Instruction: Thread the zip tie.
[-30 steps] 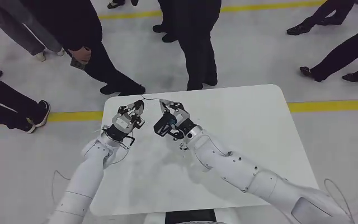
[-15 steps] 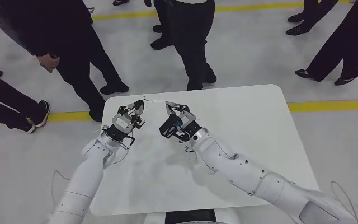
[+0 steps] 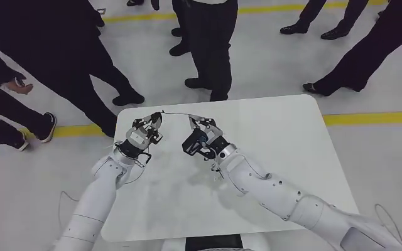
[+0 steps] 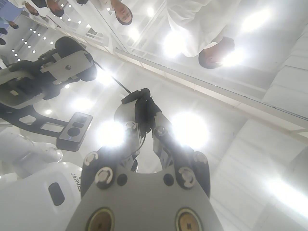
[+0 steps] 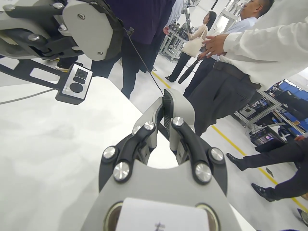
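Both arms' jaws pinch the thin black plastic zip tie (image 3: 177, 113) taut above the white counter (image 3: 276, 144), far-left; harder pulling could slip it free.

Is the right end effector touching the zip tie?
Touching. The right wrist view shows the right end effector pinched shut on the zip tie.

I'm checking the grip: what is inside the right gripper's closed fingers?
A thin black plastic zip tie enters between the pads of the right gripper, shut on it; its other end reaches the left gripper. How much strap lies between the pads is covered.
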